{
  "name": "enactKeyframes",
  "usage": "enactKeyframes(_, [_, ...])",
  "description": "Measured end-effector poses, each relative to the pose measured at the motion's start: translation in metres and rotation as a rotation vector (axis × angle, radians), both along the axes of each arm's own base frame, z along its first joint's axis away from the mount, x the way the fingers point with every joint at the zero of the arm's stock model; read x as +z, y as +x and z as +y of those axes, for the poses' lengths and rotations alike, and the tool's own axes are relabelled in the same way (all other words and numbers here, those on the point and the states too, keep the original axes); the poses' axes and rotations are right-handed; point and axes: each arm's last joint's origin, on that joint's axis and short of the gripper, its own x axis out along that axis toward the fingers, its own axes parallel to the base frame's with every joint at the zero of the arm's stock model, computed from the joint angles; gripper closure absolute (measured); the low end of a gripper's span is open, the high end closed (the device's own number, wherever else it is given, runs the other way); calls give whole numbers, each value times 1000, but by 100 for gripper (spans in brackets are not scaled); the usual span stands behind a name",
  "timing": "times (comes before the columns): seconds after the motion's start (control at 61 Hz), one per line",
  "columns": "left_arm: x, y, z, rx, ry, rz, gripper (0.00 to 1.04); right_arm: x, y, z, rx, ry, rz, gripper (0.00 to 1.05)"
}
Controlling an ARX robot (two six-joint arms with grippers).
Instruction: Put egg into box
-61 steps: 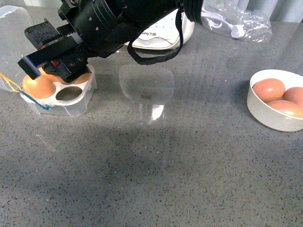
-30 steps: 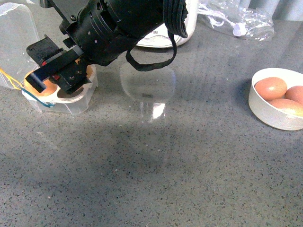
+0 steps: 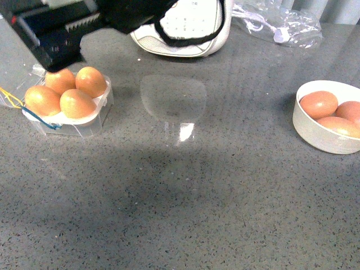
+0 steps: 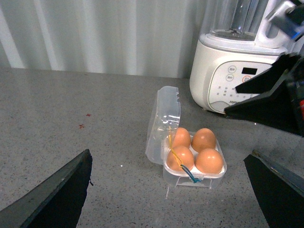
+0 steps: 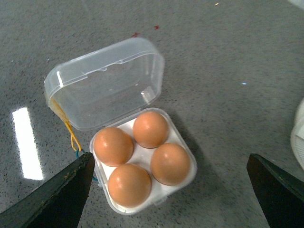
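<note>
The egg [image 3: 77, 104] is seated upright in a hollow of the box [image 3: 79, 127], at the left of the front view. The other three hollows are filled by like eggs, so no hollow is left free. By look alone the egg cannot be told from the others.

The right gripper [image 3: 53, 39] is held in the upper left corner of the front view, just above and behind the box and apart from it. In the right wrist view its fingers [image 5: 57, 194] are spread wide at the two lower corners. Nothing is held between them, and the box is seen straight below in the gap. The egg thus lies directly beneath this gripper, its long axis pointing up toward it.

The left gripper [image 4: 167, 156] is likewise wide and empty, and the box is seen ahead of it and lower down. The right arm is judged the nearer.

The clear lid [image 5: 109, 80] stands open and upright. The placing is judged done. A straight lift clear of the eggs is what the coming move would call for.
</note>
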Motion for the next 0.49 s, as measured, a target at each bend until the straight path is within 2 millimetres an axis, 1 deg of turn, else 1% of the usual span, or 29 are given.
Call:
enactKeyframes(0.066, [0, 0, 0, 0, 0, 0, 7, 7, -4, -12, -57, 1, -20, 7])
enactKeyframes(0.115, [0, 0, 0, 0, 0, 0, 7, 7, -8, -21, -109, -2, -34, 7])
enactKeyframes(0.197, [0, 0, 0, 0, 0, 0, 7, 2, -16, -40, -185, -17, -44, 7])
enactKeyframes(0.23, [0, 0, 0, 0, 0, 0, 7, -4, -19, -43, -274, -13, -85, 10])
enactKeyframes(0.246, [0, 0, 0, 0, 0, 0, 7, -7, -20, -47, -374, -1, -145, 14])
enactKeyframes(0.262, [0, 0, 0, 1, 0, 0, 7, -8, -21, -49, -426, 8, -174, 15])
enactKeyframes(0.279, [0, 0, 0, 0, 0, 0, 7, -11, -23, -54, -530, 27, -232, 19])
enactKeyframes(0.295, [0, 0, 0, -2, 0, 0, 7, -12, -24, -57, -582, 35, -258, 21])
enactKeyframes(0.344, [0, 0, 0, -2, 0, 0, 7, -18, -38, -82, -821, 98, -370, 31])
enactKeyframes(0.361, [0, 0, 0, 0, 0, 0, 7, -18, -41, -86, -852, 108, -384, 33])
enactKeyframes(0.393, [0, 0, 0, 2, 0, 0, 7, -17, -51, -105, -949, 152, -429, 40])
enactKeyframes(0.443, [0, 0, 0, 3, 0, 0, 7, -14, -61, -122, -989, 196, -458, 47])
enactKeyframes(0.475, [0, 0, 0, 2, 0, -1, 7, -11, -70, -137, -1009, 224, -475, 54])
enactKeyframes(0.492, [0, 0, 0, 2, 0, -1, 7, -11, -72, -141, -1012, 229, -478, 56])
